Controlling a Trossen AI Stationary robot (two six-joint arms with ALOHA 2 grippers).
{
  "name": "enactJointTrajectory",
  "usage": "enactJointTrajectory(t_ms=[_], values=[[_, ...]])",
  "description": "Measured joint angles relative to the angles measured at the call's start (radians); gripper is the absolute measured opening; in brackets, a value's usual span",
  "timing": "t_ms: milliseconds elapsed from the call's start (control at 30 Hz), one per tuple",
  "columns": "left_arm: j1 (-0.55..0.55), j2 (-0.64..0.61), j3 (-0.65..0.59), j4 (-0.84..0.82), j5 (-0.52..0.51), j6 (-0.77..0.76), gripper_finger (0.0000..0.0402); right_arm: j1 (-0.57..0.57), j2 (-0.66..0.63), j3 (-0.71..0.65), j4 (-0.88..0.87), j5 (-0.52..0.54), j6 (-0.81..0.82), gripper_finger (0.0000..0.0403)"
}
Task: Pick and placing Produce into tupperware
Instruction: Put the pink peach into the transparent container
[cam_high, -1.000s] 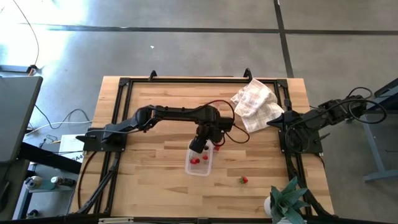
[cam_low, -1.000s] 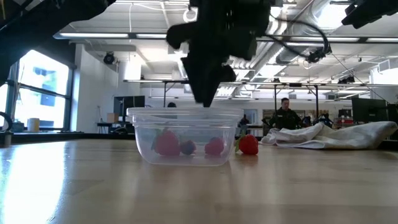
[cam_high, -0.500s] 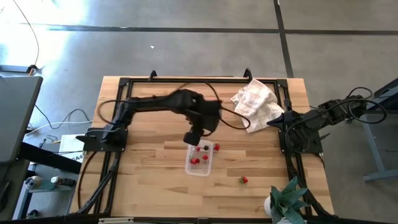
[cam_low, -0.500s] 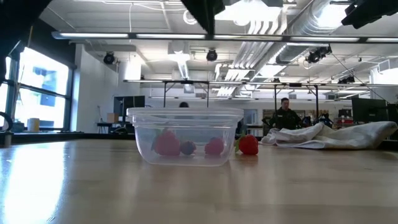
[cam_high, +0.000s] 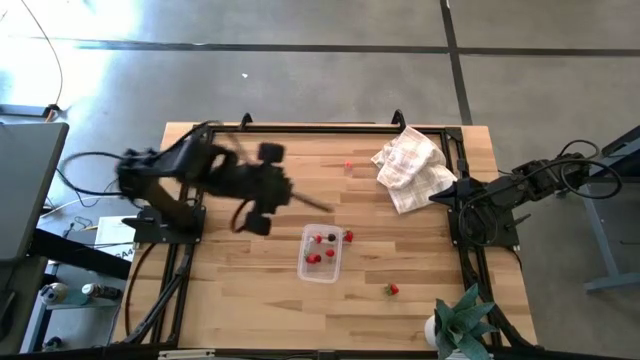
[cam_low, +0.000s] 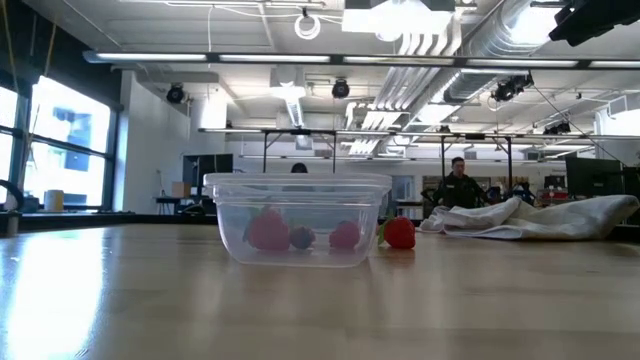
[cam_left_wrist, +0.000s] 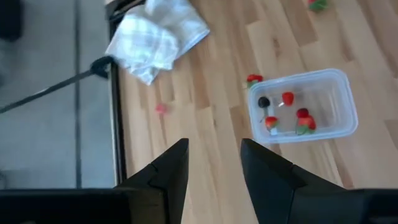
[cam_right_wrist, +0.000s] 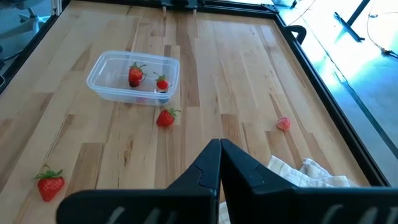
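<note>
The clear tupperware (cam_high: 322, 252) stands near the middle of the table and holds several small red produce pieces and one dark one (cam_left_wrist: 264, 101). One red berry (cam_high: 349, 236) lies on the wood right beside its far right corner. A strawberry (cam_high: 392, 289) lies nearer the front right, and a pale pink piece (cam_high: 348, 165) lies toward the far edge. My left gripper (cam_high: 255, 217) hangs high over the table's left part, open and empty (cam_left_wrist: 214, 152). My right gripper (cam_right_wrist: 220, 147) waits shut at the right edge.
A crumpled white checked cloth (cam_high: 412, 170) lies at the far right corner. A green plant (cam_high: 462, 320) stands at the front right edge. A black frame (cam_high: 300, 128) runs round the tabletop. A person (cam_low: 458, 185) shows far back in the room.
My left gripper has risen from just above the tupperware and pulled back toward the table's left edge, tipping from pointing down to slanting forward. Its fingers have left the low view. The tupperware and its berries have stayed in place.
</note>
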Motion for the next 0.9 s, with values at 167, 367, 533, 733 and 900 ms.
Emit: enactJointTrajectory(t_ms=[167, 367, 533, 733, 900], values=[[-0.102, -0.277, -0.483, 0.332, -0.114, -0.115, 0.0136, 0.0, 0.0, 0.0, 0.0, 0.0, 0.0, 0.0], [-0.107, -0.586, -0.981, 0.822, 0.042, -0.039, 0.0136, 0.0, 0.0, 0.0, 0.0, 0.0, 0.0, 0.0], [-0.091, -0.748, -1.207, 0.869, 0.076, -0.043, 0.0136, 0.0, 0.0, 0.0, 0.0, 0.0, 0.0, 0.0], [-0.092, -0.807, -1.382, 0.873, 0.017, -0.048, 0.0136, 0.0, 0.0, 0.0, 0.0, 0.0, 0.0, 0.0], [-0.092, -0.782, -1.441, 0.876, 0.071, -0.056, 0.0136, 0.0, 0.0, 0.0, 0.0, 0.0, 0.0, 0.0]])
